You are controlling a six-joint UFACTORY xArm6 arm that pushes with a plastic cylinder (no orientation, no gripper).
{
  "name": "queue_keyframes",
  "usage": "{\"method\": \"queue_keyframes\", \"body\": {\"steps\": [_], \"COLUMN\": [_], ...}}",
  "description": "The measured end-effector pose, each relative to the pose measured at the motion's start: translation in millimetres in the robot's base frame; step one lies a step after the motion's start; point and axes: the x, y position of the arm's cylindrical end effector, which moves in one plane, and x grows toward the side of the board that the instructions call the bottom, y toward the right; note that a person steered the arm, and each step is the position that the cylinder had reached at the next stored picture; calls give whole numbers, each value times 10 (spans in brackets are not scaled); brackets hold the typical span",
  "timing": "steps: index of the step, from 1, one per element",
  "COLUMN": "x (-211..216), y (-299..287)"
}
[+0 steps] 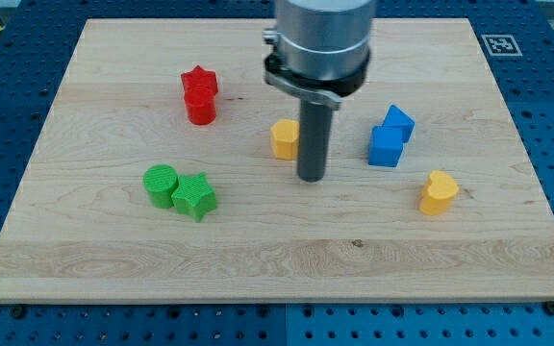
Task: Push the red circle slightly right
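The red circle (201,109) sits on the wooden board at the upper left of centre, touching the red star (199,84) just above it. My tip (311,178) rests on the board near the centre, well to the right of and below the red circle. A yellow block (284,138) lies right beside the rod's left side, between the rod and the red circle.
A green circle (161,185) and a green star (194,196) touch each other at the lower left. Two blue blocks (387,145) (398,122) sit together right of the rod. A yellow heart (439,191) lies at the lower right. The board edge (277,298) runs along the bottom.
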Motion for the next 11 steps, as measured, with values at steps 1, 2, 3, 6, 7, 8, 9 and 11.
{"method": "queue_keyframes", "body": {"steps": [1, 2, 3, 6, 7, 8, 9, 11], "x": [-315, -454, -426, -375, -376, -381, -382, 228], "y": [-4, -6, -48, -710, -1000, -1200, -1291, -415]}}
